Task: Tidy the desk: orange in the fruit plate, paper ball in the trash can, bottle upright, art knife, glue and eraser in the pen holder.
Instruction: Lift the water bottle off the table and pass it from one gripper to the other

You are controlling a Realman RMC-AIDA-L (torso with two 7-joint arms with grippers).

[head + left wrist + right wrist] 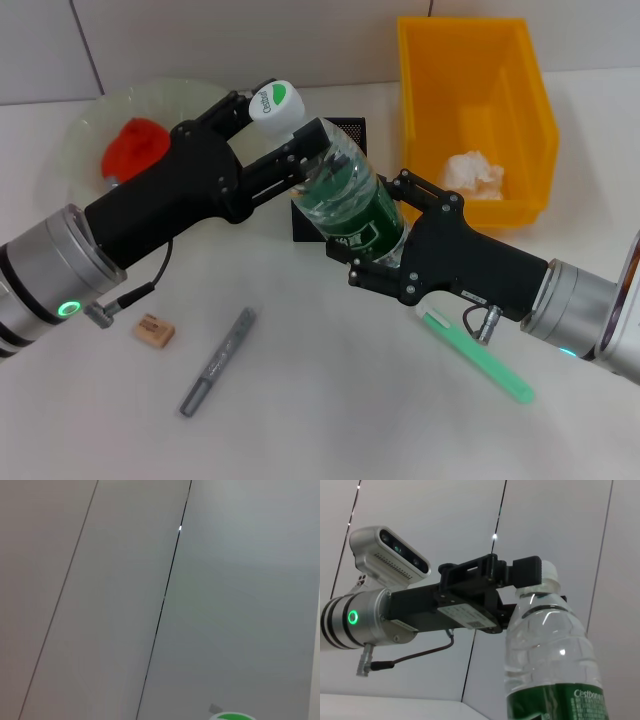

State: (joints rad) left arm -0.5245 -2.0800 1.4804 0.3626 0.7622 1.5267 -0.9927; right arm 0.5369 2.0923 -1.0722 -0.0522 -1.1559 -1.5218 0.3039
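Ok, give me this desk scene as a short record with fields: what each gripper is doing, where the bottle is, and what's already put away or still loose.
bottle: clear plastic water bottle with green label, tilted, lifted above the desk
left gripper: at the bottle's white cap
right gripper: shut on the bottle's lower body
orange: round orange fruit in the pale green plate
paper ball: crumpled white paper in the yellow bin
loose on desk: tan eraser, grey art knife, green stick-shaped item
pen holder: black mesh holder, behind the bottle
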